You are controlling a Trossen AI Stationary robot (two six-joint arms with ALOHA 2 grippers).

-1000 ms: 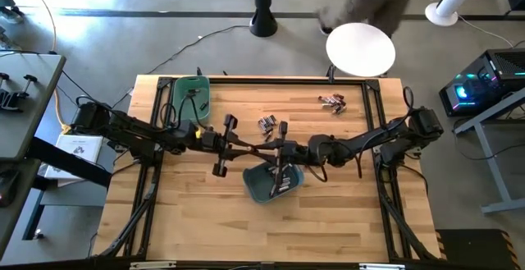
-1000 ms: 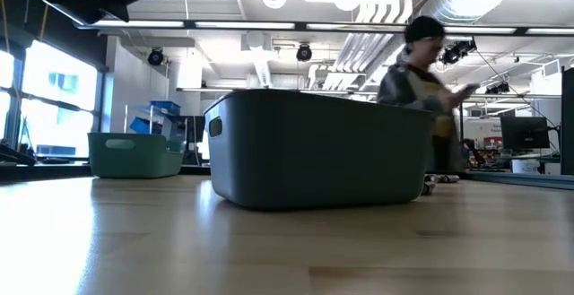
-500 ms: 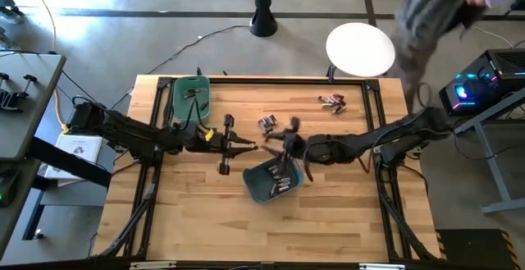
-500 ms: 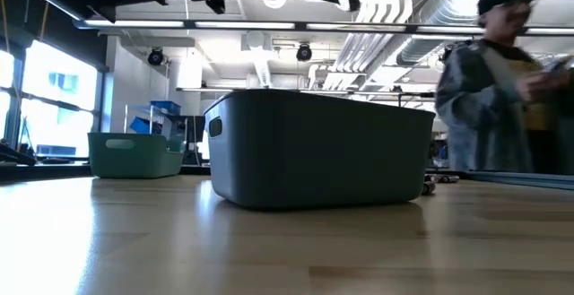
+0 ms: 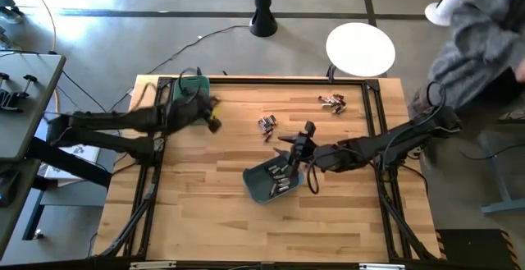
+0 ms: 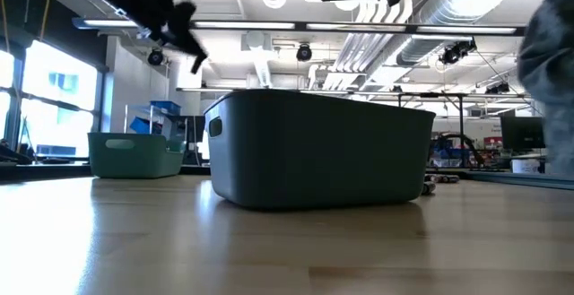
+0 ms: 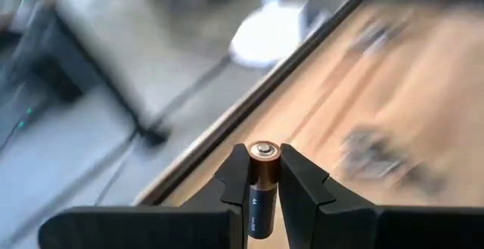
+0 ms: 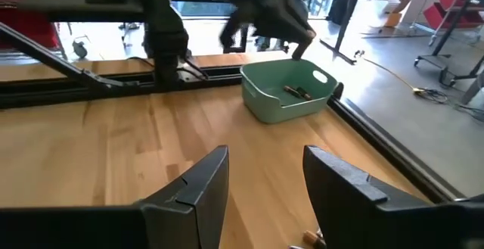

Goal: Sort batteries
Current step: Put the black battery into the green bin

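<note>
Wooden desk (image 5: 205,221) carries two bins. Left end effector (image 7: 264,175) grips one copper battery (image 7: 262,181) near the green bin (image 5: 190,98); it should release only directly above it. Right end effector (image 8: 265,177), open and empty, hovers over the teal bin (image 5: 256,184).

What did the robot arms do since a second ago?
The left gripper, shut on a copper-topped battery, swung from the table's middle toward the green bin at the far left corner. The right gripper opened and sank slightly near the dark bin; nothing shows between its fingers. Both bins and the loose battery piles stayed put.
</note>
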